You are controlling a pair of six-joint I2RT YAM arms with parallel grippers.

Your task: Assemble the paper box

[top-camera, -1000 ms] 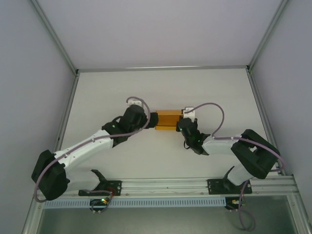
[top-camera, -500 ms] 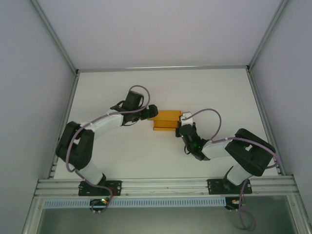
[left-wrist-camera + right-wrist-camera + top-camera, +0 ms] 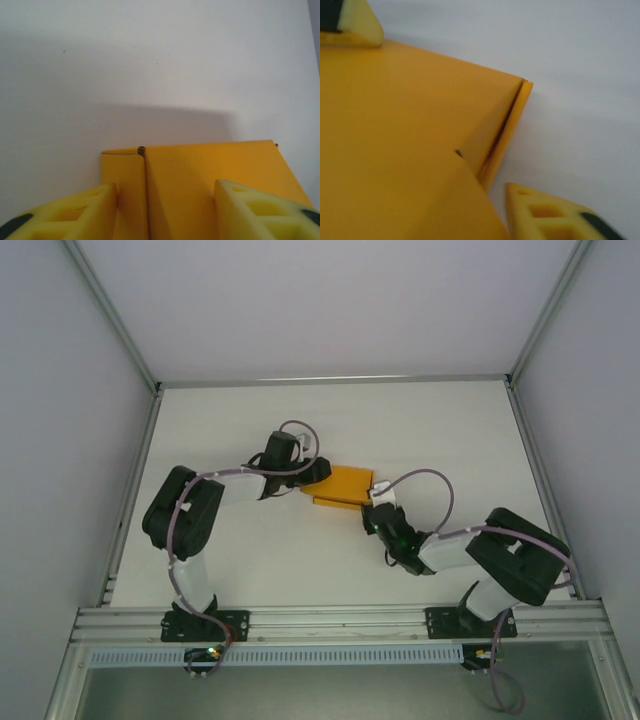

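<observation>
Orange paper box (image 3: 345, 485) — wrist views show left gripper (image 3: 165, 192) and right gripper (image 3: 442, 112) parted, astride it.

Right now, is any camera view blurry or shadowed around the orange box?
Top external: sharp and evenly lit around the paper box. Left wrist: a broad soft shadow on the table beyond the box. Right wrist: close-up, box edges slightly soft.

White links (image 3: 240, 486), black joints (image 3: 185, 510), looping mauve cables (image 3: 428, 473) — yellow, hollow-ribbed claw fingers (image 3: 260, 210).
</observation>
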